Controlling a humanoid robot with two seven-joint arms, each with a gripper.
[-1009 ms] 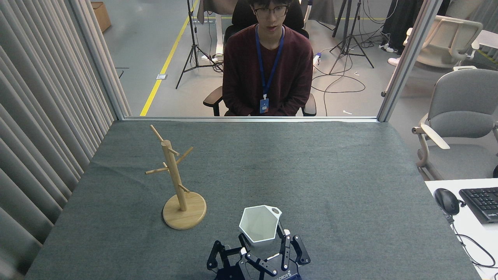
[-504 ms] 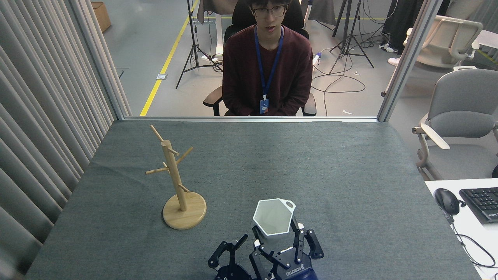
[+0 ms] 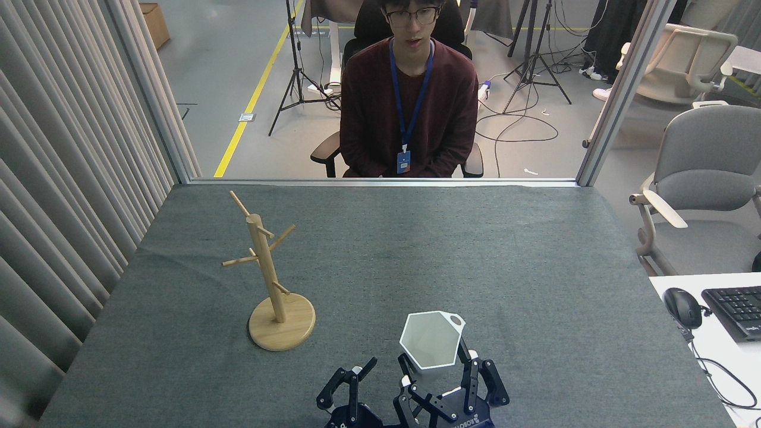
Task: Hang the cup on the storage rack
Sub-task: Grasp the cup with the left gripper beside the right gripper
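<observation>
Cup (image 3: pixel 432 345) now carried further right along the desk's (image 3: pixel 535 249) near edge than a second ago, away from the storage rack (image 3: pixel 269 279). Pinched upright between the right gripper's (image 3: pixel 440 371) jaws, mouth up, holed tab at the far right of the rim. Left gripper (image 3: pixel 351 386) idle beside it, jaws spread. Rack unmoved near the left edge; probably a repositioning before swinging toward the pegs.

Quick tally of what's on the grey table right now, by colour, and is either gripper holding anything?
White: 1, the cup, upright in the right gripper.
Light wood: 1, the storage rack, standing apart to the cup's left, nothing on its pegs.
Total: 2.
The left gripper is open and holds nothing.
</observation>
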